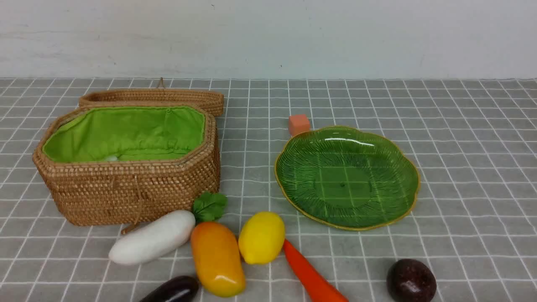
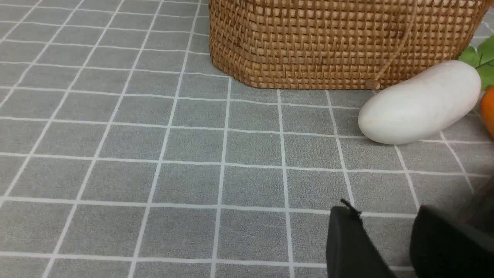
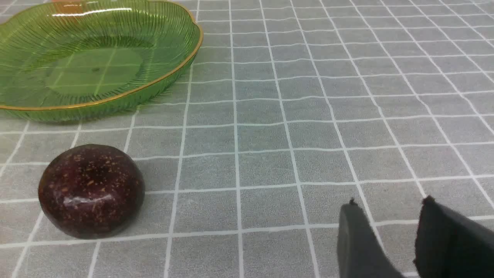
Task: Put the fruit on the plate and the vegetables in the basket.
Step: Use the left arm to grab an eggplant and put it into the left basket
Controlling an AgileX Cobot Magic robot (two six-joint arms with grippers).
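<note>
The fruit all lies on the gray checked tablecloth [image 1: 461, 167], off the plate: the mango [image 1: 218, 258] and the lemon [image 1: 261, 238] sit side by side at the near edge, and the round dark maroon fruit [image 1: 411, 281] is well apart to the right, in front of the green plate [image 1: 348, 176]. The vegetables are on the cloth too. The white radish [image 1: 153, 238] lies just in front of the basket [image 1: 134, 193], the green leafy piece [image 1: 209, 206] at the basket's near corner, the eggplant [image 1: 173, 290] beside the mango's near end, and the carrot [image 1: 312, 277] slants away from under the lemon. The basket stands open, its lid [image 1: 153, 97] folded back behind it. A small orange-pink cube [image 1: 298, 124] sits at the plate's far rim. The left gripper [image 2: 386, 210] hovers low near the radish, jaws parted and holding nothing. The right gripper [image 3: 389, 202] hovers near the maroon fruit, likewise parted with nothing between its jaws.
</note>
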